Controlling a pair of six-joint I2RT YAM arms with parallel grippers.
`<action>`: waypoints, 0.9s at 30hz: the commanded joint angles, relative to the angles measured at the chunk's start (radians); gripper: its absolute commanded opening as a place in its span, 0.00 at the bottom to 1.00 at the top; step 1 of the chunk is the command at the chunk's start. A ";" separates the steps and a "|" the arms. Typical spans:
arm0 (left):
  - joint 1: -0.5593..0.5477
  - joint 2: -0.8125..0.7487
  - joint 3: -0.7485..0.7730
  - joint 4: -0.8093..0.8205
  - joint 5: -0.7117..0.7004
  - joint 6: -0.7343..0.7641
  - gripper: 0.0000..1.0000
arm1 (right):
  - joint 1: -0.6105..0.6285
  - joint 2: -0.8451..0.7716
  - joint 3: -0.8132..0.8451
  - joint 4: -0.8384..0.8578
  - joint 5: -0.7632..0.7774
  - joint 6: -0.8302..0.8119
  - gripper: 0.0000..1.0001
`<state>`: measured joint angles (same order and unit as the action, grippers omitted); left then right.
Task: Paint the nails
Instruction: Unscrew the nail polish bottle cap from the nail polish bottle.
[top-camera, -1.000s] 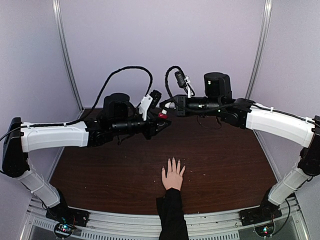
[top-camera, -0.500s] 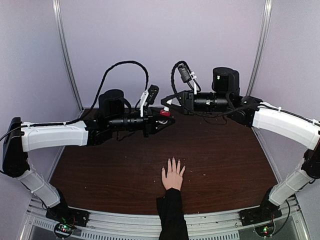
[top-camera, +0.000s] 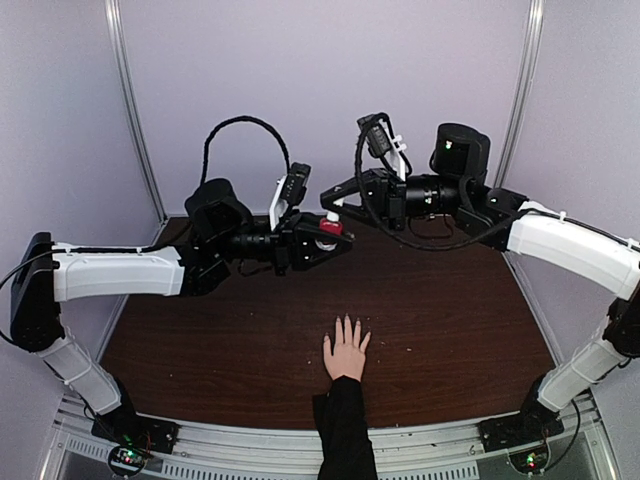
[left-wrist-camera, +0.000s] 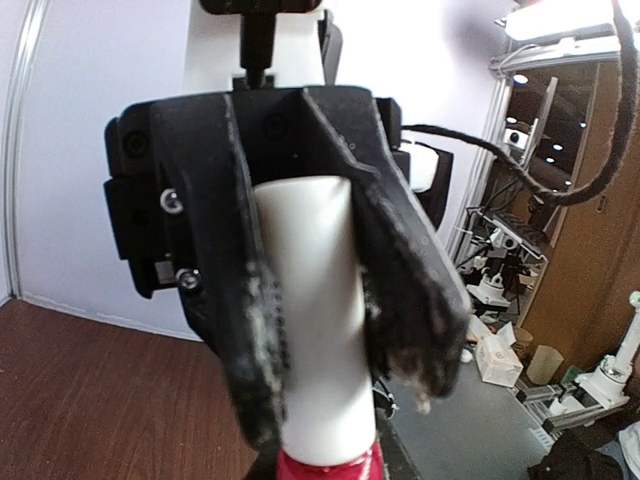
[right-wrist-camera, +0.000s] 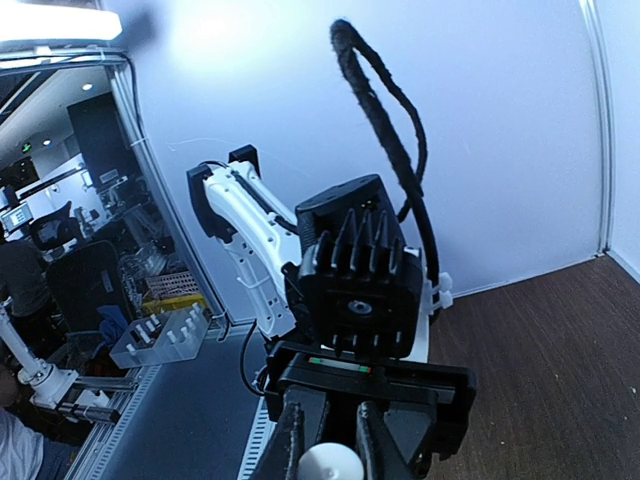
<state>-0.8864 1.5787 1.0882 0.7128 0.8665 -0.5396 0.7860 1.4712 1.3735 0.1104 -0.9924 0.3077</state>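
Note:
A pale hand (top-camera: 346, 352) in a black sleeve lies flat near the table's front edge. Its nails (top-camera: 346, 321) are too small to tell bare from red. High above the far half of the table, my left gripper (top-camera: 326, 238) is shut on a small red bottle (top-camera: 330, 227). My right gripper (top-camera: 336, 206) meets it from the right, shut on the bottle's white cap (left-wrist-camera: 318, 320). In the left wrist view the right gripper's dark fingers (left-wrist-camera: 410, 300) clamp that cap, with red showing just below it. The right wrist view shows the cap's round end (right-wrist-camera: 330, 463) between dark fingers.
The dark wooden table (top-camera: 450, 310) is walled by pale panels at the back and sides. Both arms arch over its far half, with looped cables (top-camera: 245, 130) above the wrists. A metal rail (top-camera: 250, 445) runs along the near edge beside the sleeve (top-camera: 345, 430).
Both wrists have risen and stayed close together. The right gripper has stayed at the bottle's cap, and the left gripper has shifted slightly right. The hand has stayed still.

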 joint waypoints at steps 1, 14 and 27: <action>-0.036 0.018 0.023 0.163 0.139 -0.007 0.00 | 0.025 0.035 0.046 0.079 -0.142 0.019 0.00; -0.036 -0.105 -0.020 -0.218 -0.244 0.336 0.00 | -0.004 -0.014 0.067 -0.140 0.058 -0.056 0.54; -0.037 -0.144 -0.066 -0.237 -0.539 0.416 0.00 | -0.005 -0.049 0.001 -0.122 0.290 0.011 0.56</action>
<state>-0.9237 1.4715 1.0393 0.4599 0.4564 -0.1791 0.7830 1.4429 1.4006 -0.0574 -0.7853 0.2707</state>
